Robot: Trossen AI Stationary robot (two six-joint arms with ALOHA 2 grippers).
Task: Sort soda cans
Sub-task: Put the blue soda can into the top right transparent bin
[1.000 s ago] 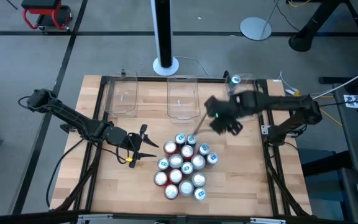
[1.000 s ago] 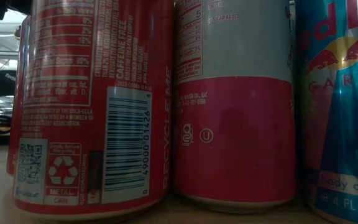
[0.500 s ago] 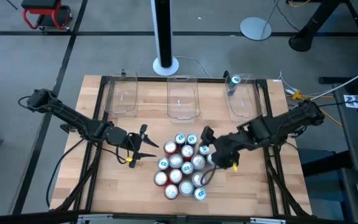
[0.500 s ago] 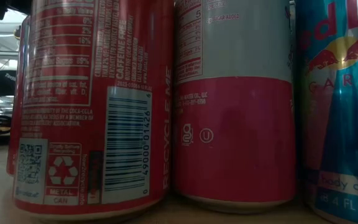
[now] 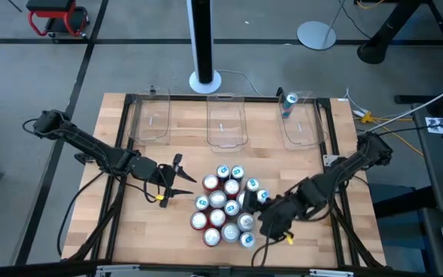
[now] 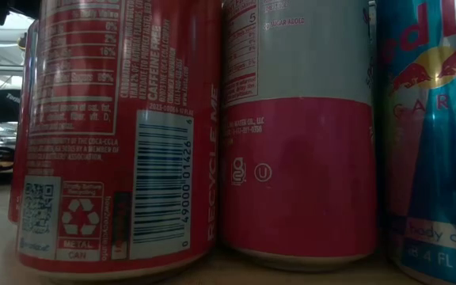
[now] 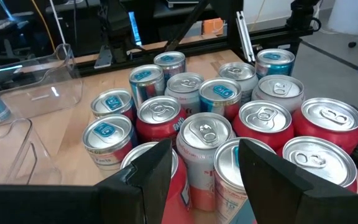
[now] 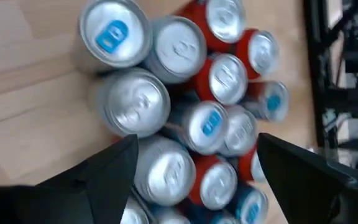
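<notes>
Several soda cans (image 5: 225,204) stand upright in a tight cluster on the wooden table, with silver tops and teal, red or silver-and-red bodies. The low view shows a red can (image 6: 117,127), a silver-and-red can (image 6: 299,127) and a teal can (image 6: 442,134) close up. One teal can (image 5: 289,100) is in the far right clear bin (image 5: 302,127). My left gripper (image 5: 184,179) is open and empty just left of the cluster, pointing at it (image 7: 204,180). My right gripper (image 5: 270,227) is open over the cluster's near right side, and its wrist view (image 8: 194,186) looks down on the can tops.
Three clear plastic bins stand along the far edge: left (image 5: 151,119), middle (image 5: 225,123) and right. A black frame (image 5: 118,192) runs around the table. Bare wood lies left and right of the cluster. A white pole base (image 5: 204,79) stands beyond the far edge.
My right gripper has swung from near the far right bin toward the table's near edge, past the cluster's right side, and now sits at its near right corner. The cans have stayed in place.
</notes>
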